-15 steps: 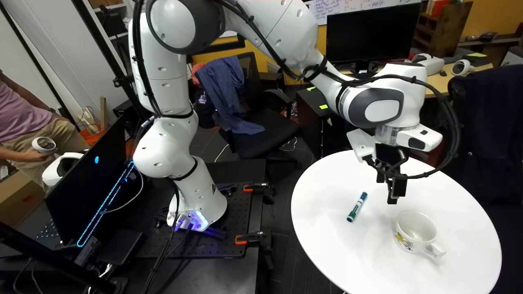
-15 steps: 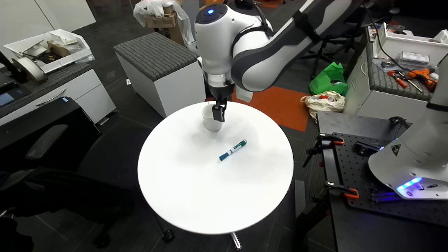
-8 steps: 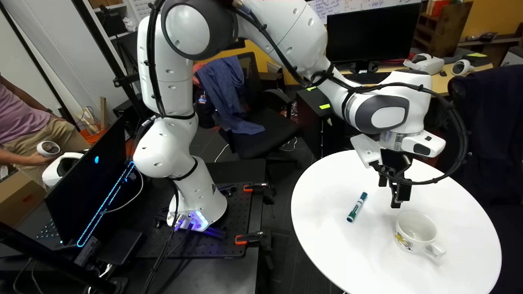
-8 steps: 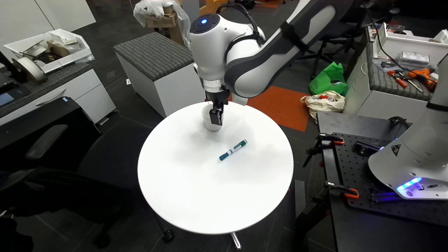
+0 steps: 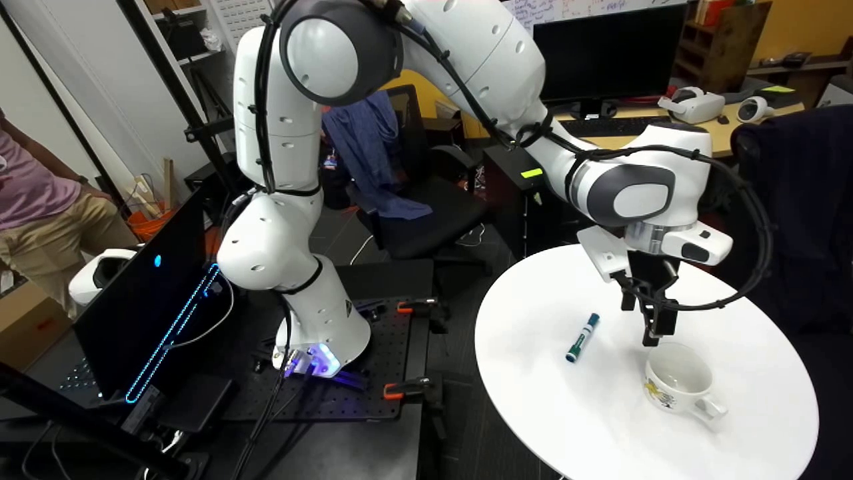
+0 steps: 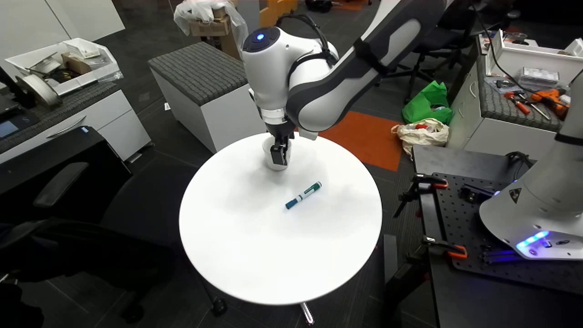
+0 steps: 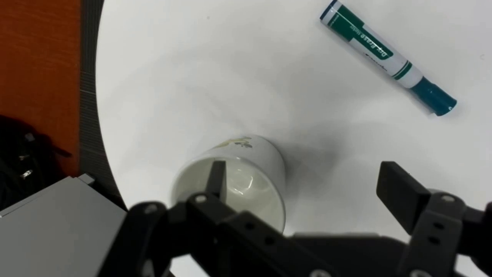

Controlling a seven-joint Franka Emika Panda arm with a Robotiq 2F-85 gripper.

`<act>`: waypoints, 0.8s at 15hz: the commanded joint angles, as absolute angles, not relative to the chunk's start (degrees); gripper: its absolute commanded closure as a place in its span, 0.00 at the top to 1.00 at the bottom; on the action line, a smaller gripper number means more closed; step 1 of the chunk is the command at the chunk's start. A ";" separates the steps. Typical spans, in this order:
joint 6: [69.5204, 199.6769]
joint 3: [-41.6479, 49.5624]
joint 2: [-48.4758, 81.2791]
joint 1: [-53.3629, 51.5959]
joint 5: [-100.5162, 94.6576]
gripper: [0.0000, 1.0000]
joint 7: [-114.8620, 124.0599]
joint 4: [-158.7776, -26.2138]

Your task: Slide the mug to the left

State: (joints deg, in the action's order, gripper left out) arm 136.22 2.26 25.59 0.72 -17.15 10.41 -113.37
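This is an office lab; whiteboard (image 5: 586, 8), monitor (image 5: 610, 60), desk chair (image 5: 433, 230), robot arm (image 5: 503, 60)

End effector (image 7: 303, 173) downward, jaws apart

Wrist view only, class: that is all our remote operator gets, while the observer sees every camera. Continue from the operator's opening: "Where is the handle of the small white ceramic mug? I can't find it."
Observer: In an exterior view, the white ceramic handle sits on the side of the mug away from the slim green-and-white marker.
Operator: Where does the arm's rounded white base stand?
Observer: In both exterior views, on a black perforated plate, apart from the round white tabletop.
Operator: Anyone in sight?
Observer: In an exterior view, a person in a pink shirt.
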 commanded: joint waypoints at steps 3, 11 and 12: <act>136.67 3.91 26.20 -0.59 -16.61 1.00 10.72 -112.72; 137.93 5.41 32.36 -0.50 -17.19 1.00 9.66 -106.92; 138.34 5.51 33.12 -0.57 -17.44 1.00 9.34 -106.17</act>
State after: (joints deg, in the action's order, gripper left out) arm 137.02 4.20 30.40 0.63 -17.15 10.44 -109.32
